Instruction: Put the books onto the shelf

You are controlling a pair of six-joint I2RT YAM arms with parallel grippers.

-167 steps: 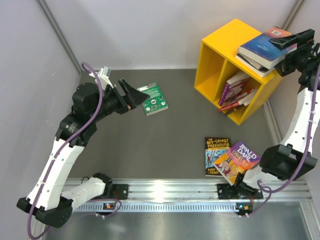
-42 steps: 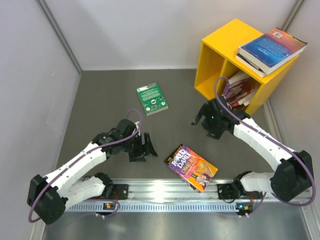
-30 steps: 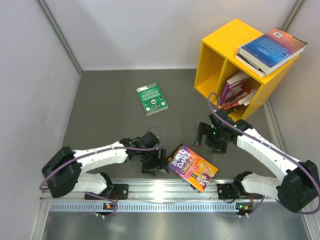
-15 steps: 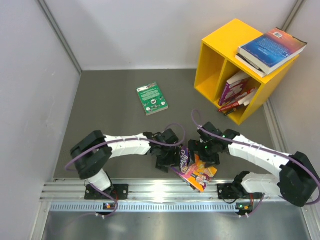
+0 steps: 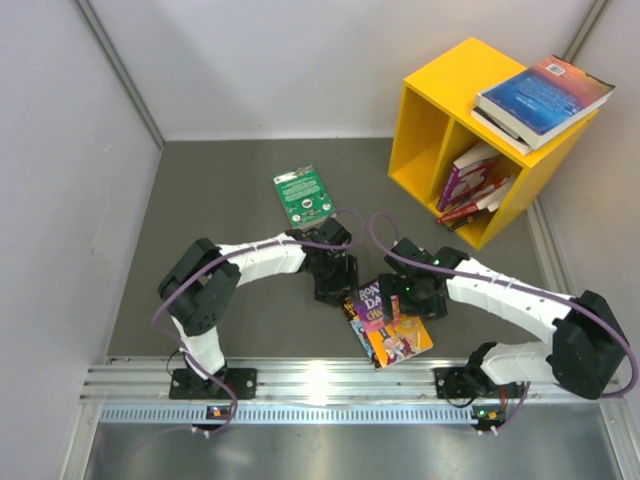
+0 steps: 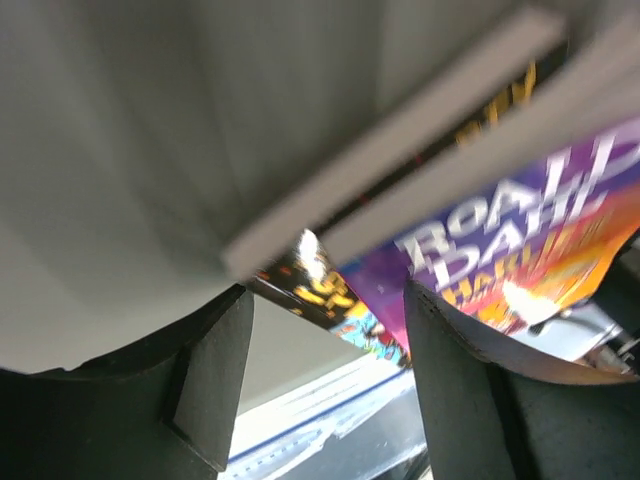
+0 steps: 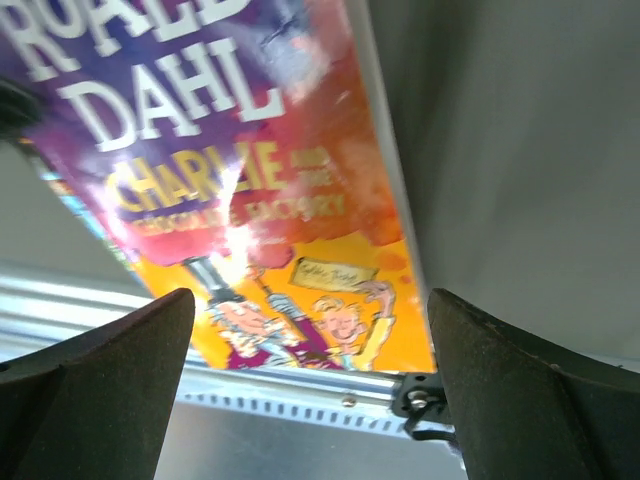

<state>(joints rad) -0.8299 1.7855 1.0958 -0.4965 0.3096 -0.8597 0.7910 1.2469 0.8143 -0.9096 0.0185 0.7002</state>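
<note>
A purple and orange Roald Dahl book [image 5: 397, 335] lies on the grey floor near the front rail, on top of a black book [image 5: 351, 304] that shows only at its left edge. My left gripper [image 5: 343, 288] is at the upper left corner of this stack. In the left wrist view [image 6: 328, 300] its jaws stand apart, open, with the black book's corner [image 6: 318, 283] and the Dahl cover [image 6: 500, 240] at the fingertips. My right gripper [image 5: 402, 300] hovers wide open over the Dahl cover [image 7: 220, 180]. A green book [image 5: 305, 197] lies further back. The yellow shelf [image 5: 440, 85] holds books [image 5: 475, 185] in its right compartment.
Two more books [image 5: 540, 90] lie stacked on the shelf's top. The aluminium rail [image 5: 320, 380] runs along the near edge just below the Dahl book. Grey walls close in on the left, back and right.
The left gripper swung back to the stack's upper left corner and its jaws narrowed a little. The right gripper shifted over the Dahl book, which turned more upright, uncovering the black book's edge.
</note>
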